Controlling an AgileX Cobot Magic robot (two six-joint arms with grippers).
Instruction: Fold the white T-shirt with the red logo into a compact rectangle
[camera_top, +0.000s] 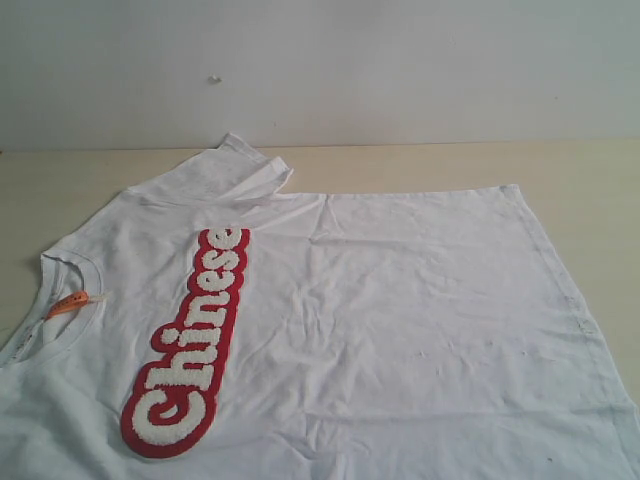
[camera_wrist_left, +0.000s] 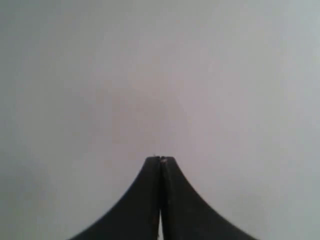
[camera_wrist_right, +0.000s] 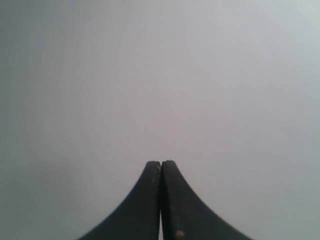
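Note:
The white T-shirt (camera_top: 400, 320) lies spread flat and wrinkled on the table, neck to the left with a small orange tag (camera_top: 68, 303) in the collar. Its red logo (camera_top: 192, 345) with white letters runs lengthwise across the chest. One sleeve (camera_top: 235, 165) points toward the back wall. Neither gripper shows in the exterior view. In the left wrist view my left gripper (camera_wrist_left: 160, 159) is shut with nothing between its black fingers, facing a blank pale surface. My right gripper (camera_wrist_right: 160, 162) is likewise shut and empty in the right wrist view.
A light wooden table (camera_top: 580, 175) carries the shirt, with bare strips at the back and right. A plain white wall (camera_top: 400, 70) rises behind it. The shirt's lower part runs out of the exterior view at the bottom edge.

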